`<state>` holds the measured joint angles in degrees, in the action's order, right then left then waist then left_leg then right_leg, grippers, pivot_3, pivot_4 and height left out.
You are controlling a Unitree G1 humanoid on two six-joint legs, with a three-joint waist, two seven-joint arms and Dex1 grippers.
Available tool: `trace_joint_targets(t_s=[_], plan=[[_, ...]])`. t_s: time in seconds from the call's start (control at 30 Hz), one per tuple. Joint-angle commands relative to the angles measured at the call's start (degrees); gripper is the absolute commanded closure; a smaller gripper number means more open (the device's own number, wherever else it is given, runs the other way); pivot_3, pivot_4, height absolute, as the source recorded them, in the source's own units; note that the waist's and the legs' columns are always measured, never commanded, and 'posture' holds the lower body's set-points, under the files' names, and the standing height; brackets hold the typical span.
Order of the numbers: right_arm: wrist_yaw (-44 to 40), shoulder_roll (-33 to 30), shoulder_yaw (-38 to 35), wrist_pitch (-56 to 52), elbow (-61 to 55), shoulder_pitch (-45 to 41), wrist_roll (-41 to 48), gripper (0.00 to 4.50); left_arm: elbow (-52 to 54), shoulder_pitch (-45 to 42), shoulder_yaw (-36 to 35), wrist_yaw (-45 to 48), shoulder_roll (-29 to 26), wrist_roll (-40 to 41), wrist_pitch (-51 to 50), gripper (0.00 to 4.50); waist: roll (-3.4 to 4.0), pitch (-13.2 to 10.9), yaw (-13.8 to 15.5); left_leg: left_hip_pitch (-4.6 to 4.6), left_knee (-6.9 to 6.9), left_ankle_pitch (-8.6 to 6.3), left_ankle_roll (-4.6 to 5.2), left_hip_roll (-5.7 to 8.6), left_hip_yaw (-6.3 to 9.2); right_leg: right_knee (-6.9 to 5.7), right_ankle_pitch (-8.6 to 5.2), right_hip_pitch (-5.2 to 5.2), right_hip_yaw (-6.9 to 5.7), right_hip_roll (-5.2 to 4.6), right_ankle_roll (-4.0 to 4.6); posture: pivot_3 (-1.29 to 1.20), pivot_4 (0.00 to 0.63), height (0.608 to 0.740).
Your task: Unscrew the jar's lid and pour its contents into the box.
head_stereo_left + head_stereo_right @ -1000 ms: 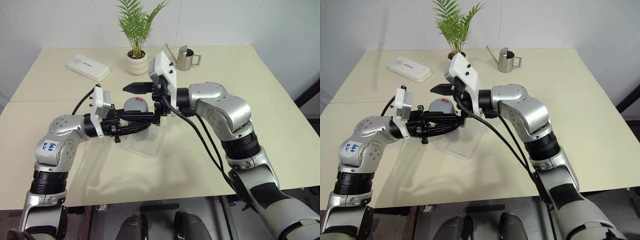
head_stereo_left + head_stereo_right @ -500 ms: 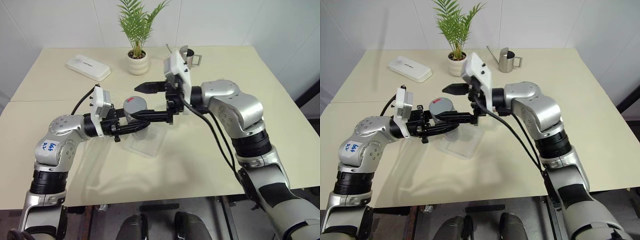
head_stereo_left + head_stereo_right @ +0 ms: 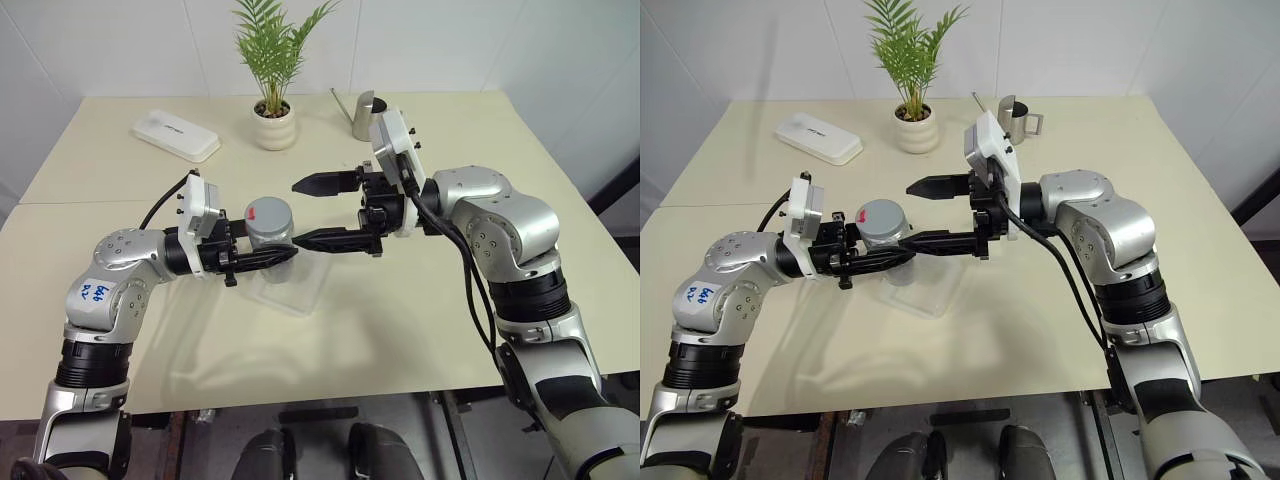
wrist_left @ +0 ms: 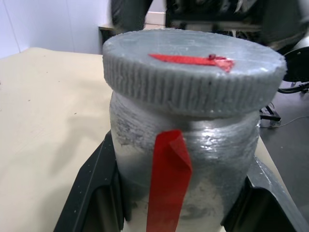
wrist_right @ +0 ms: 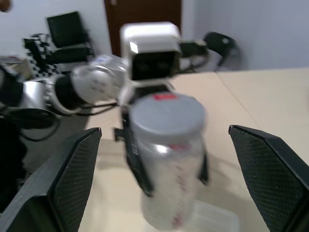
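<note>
Clear glass forms the small cylindrical jar, which is held upright above the tabletop with a strip of red tape down its side. Its round grey ribbed lid, marked with a red arrow on top, sits squarely on the jar's mouth. The contents cannot be made out through the glass.

The left gripper has its two black fingers closed against the lower body of the jar, one on each side, reaching in level from the robot's left. The jar hangs directly over the shallow square clear plastic box with rounded corners, which lies flat on the tabletop; whether the jar's base touches the box cannot be told.

The right gripper points level toward the jar from the robot's right. Its fingers are spread wide apart and hold nothing: the upper one ends beside the lid with a gap between them, and the lower one ends close to the tip of the left gripper's fingers.

Farther back on the tabletop stand a green palm-like plant in a round white pot, a white oblong case to the robot's left of it, and a steel watering can partly behind the right wrist camera housing.
</note>
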<state>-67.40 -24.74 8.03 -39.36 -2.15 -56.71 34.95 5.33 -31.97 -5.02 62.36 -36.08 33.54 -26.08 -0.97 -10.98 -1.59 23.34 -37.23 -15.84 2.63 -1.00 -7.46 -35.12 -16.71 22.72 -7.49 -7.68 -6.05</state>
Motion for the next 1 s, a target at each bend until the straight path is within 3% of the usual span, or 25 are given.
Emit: trace_joint_targets(t_s=[0.03,0.3,0.67,0.8,0.9,1.0], plan=[[0.87,0.59,-1.97,-0.51,-1.02,-1.67,1.56,0.05,0.82,-0.47,-0.55,0.39,-0.43,0.35,0.73,2.57,0.00,0.00,0.00,0.00,-0.01,0.00,0.00,0.00,0.00,0.00,0.00,0.00,0.00,-0.01,0.00,0.00,0.150,0.740],[6.61,5.35,2.11,-1.50,1.08,-5.01,-2.69,0.05,1.40,0.39,-0.33,0.44,-0.24,0.40,0.69,2.57,0.00,0.00,-0.09,-0.02,0.00,0.01,-0.01,-0.02,0.00,-0.04,0.00,0.01,0.05,-0.01,0.00,0.00,0.150,0.740],[8.03,7.69,4.64,-1.70,0.64,-4.59,-4.33,0.05,1.33,0.13,-0.58,0.05,-0.27,0.37,0.65,2.57,0.00,0.00,-0.04,0.01,0.00,0.00,0.00,0.02,0.04,-0.04,0.00,0.01,0.03,-0.01,0.00,0.00,0.150,0.740],[8.41,7.95,4.35,-1.27,1.06,-4.43,-4.73,0.94,1.39,-0.01,-0.65,-0.02,-0.34,0.48,0.60,2.57,0.00,0.00,-0.05,0.01,0.00,0.00,0.00,0.02,0.03,-0.04,0.00,0.01,0.03,-0.01,0.00,0.00,0.150,0.740],[9.58,8.94,2.31,-2.02,0.47,-4.61,-2.91,1.91,1.46,-0.07,-0.77,-0.03,-0.45,0.54,0.58,2.57,0.00,0.00,-0.05,0.01,0.01,0.00,0.00,0.02,0.03,-0.04,0.00,0.01,0.04,-0.01,0.00,0.00,0.150,0.740],[10.02,9.71,-0.11,-2.85,-0.94,-4.20,-0.20,1.93,1.67,0.36,-0.90,-0.02,-0.54,0.54,0.62,2.57,0.00,0.00,-0.05,0.01,0.01,0.00,0.00,0.01,0.04,-0.05,0.00,0.01,0.04,-0.01,0.00,0.00,0.150,0.740]])
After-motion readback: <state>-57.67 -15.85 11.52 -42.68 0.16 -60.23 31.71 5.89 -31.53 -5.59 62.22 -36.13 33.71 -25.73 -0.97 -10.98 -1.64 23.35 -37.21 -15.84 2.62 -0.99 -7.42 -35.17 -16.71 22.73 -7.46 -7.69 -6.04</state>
